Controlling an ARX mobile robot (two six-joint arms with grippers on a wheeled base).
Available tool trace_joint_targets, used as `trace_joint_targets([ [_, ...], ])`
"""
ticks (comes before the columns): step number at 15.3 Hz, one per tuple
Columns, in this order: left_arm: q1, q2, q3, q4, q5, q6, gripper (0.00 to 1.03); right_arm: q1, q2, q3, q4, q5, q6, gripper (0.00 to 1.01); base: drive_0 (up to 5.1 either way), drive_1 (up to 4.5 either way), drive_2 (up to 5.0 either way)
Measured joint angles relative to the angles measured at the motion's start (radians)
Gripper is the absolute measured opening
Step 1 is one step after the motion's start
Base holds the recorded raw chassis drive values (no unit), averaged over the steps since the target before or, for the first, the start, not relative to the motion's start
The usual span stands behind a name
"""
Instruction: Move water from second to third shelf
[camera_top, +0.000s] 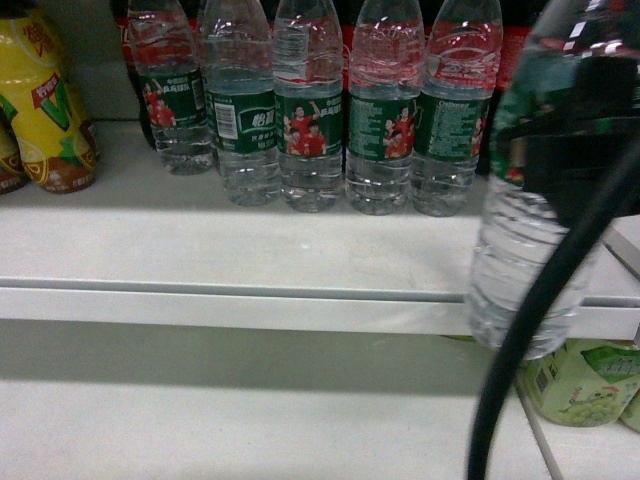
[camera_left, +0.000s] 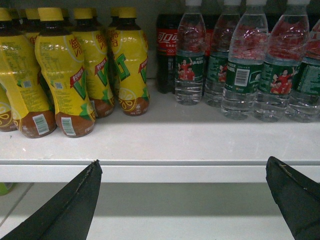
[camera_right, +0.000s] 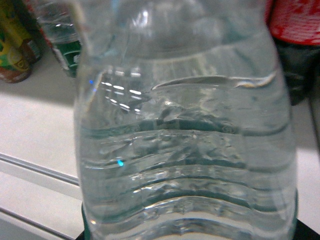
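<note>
Clearly your upper shelf (camera_top: 200, 260) carries the stock in tidy rows: yellow tea bottles (camera_left: 65, 75) left, water bottles (camera_top: 310, 130) right. Your right gripper (camera_top: 590, 120) has its jaws clamped on the water (camera_top: 530, 260), off the shelf, near its front edge. The left gripper (camera_left: 182, 195) idles with jaws spread wide, empty.

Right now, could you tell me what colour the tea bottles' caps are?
Yellow caps, clearest in the left wrist view.
</note>
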Motion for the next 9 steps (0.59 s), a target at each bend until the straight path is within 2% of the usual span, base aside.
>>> trace_joint_targets([
  [1, 0.000, 0.000, 0.000, 0.000, 0.000, 0.000, 0.98, -0.052, -0.087, -0.035, -0.029, -0.009, -0.007, 0.43, 0.0, 0.00, 0.0],
  [2, 0.000, 0.000, 0.000, 0.000, 0.000, 0.000, 0.98, -0.121, -0.195, -0.065, -0.079, -0.039, -0.007, 0.43, 0.0, 0.00, 0.0],
  [6, 0.000, 0.000, 0.000, 0.000, 0.000, 0.000, 0.98, -0.251, -0.425, -0.116, -0.221, -0.135, -0.007, 0.43, 0.0, 0.00, 0.0],
  [8, 0.000, 0.000, 0.000, 0.000, 0.000, 0.000, 0.98, -0.314, -0.566, -0.134, -0.316, -0.208, -0.005, 0.43, 0.0, 0.00, 0.0],
  [9, 0.000, 0.000, 0.000, 0.000, 0.000, 0.000, 0.98, -0.343, -0.709, -0.134, -0.411, -0.255, 0.005, 0.43, 0.0, 0.00, 0.0],
])
